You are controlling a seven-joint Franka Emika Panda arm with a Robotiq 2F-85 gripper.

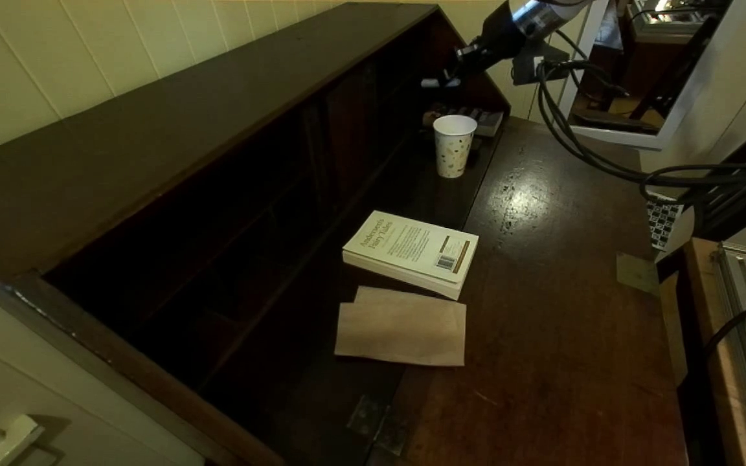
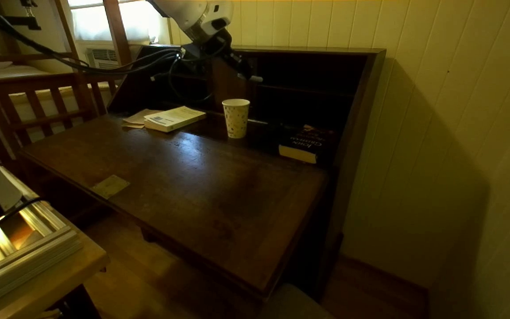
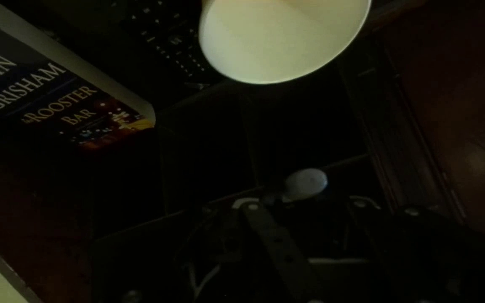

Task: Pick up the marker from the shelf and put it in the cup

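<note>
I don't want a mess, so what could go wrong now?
In both exterior views, the marker looks nearly level in the gripper, so it might catch on the open cup instead of dropping in. The cup stands upright and looks like thin paper, so a bump could tip it.

exterior: high, along shelf | exterior: across desktop | both share cup | wrist: downward, close

free lane over desk leaf; obstacles: cup between white book, dark book.
</note>
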